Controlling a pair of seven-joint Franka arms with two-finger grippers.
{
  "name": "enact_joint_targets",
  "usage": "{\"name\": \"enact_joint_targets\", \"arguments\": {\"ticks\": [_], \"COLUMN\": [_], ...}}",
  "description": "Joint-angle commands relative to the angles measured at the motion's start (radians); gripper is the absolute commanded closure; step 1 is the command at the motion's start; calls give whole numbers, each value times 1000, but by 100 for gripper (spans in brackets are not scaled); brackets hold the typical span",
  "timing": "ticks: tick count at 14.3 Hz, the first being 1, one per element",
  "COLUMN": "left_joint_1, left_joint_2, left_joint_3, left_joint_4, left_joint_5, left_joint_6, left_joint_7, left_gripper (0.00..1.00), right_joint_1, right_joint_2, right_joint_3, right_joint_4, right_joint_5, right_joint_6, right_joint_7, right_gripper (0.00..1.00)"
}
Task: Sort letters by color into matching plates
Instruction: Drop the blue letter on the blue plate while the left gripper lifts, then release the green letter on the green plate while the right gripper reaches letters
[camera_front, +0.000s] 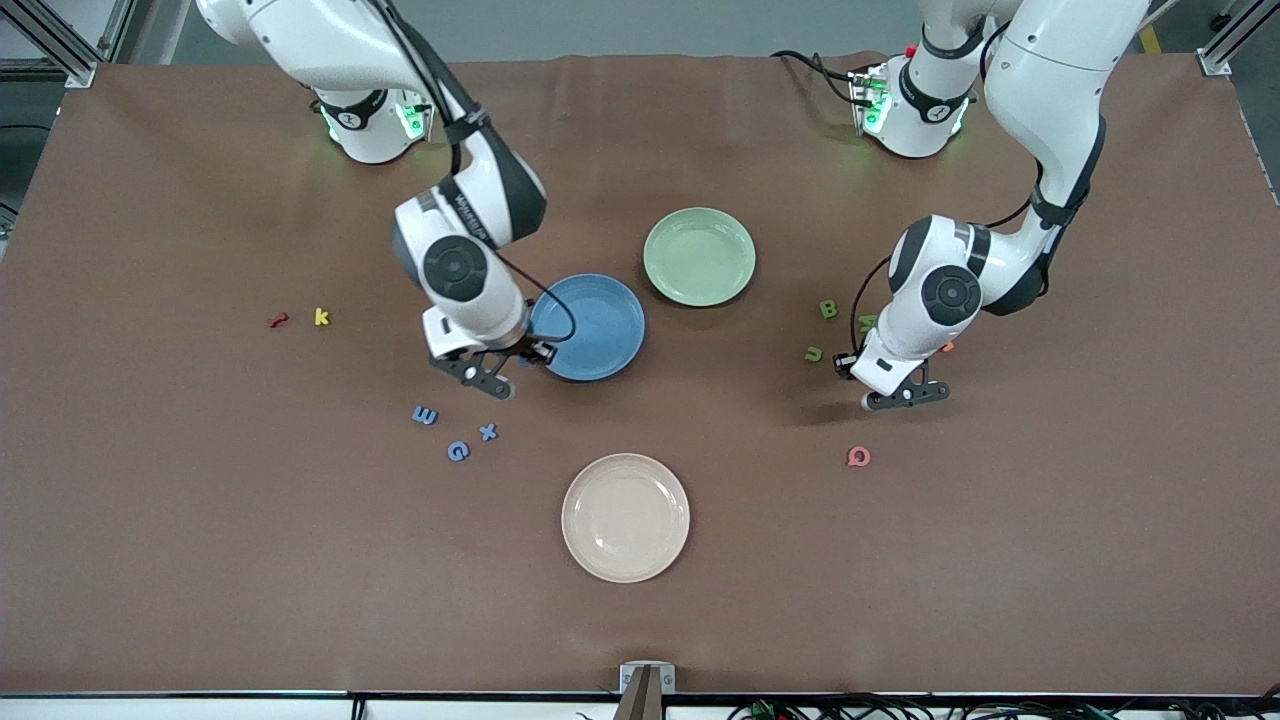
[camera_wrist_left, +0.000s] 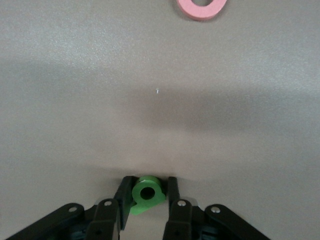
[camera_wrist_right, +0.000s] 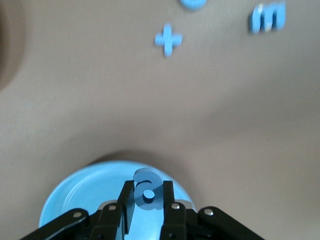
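Cream plate (camera_front: 625, 517): nearest, bare. Right hand (camera_wrist_right: 146, 200) pinches a blue letter (camera_wrist_right: 147, 191) over the blue plate (camera_front: 590, 327); left hand (camera_wrist_left: 148, 200) is closing on a green letter (camera_wrist_left: 146, 192) on the worktop (camera_front: 200, 520). Letters likely light, stiff, small; grip flat sides.

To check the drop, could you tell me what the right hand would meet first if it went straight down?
Probably the blue plate: the right hand, shut on a blue letter, hangs over its rim, though depth is unclear.

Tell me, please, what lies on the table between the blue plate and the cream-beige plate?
Nothing: in the front view the brown table between the blue plate and the cream-beige plate is bare.
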Motion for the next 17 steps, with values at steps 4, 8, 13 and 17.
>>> {"name": "enact_joint_targets", "arguments": {"ticks": [4,8,13,17], "left_joint_1": [1,-31,-57,-60], "left_joint_2": [-44,-141,-172,-164], "left_joint_3": [3,-26,-197,-339], "left_joint_4": [6,7,10,10], "left_joint_5": [18,18,18,18], "left_joint_6": [-12,-170,-184,-187], "left_joint_7": [-25,-93,-367,-539], "left_gripper": [74,74,74,74], "right_joint_1": [62,7,-223,-310], "right_joint_2": [-5,-8,1,40], "right_joint_3": [-12,-21,-26,-26], "right_joint_4": [-53,-39,-36,-40], "right_joint_5": [2,-8,-15,-19], "right_joint_6": [57,48,63,143], "right_joint_7": [134,-20,-470,-670], "right_gripper": [0,0,0,18]}}
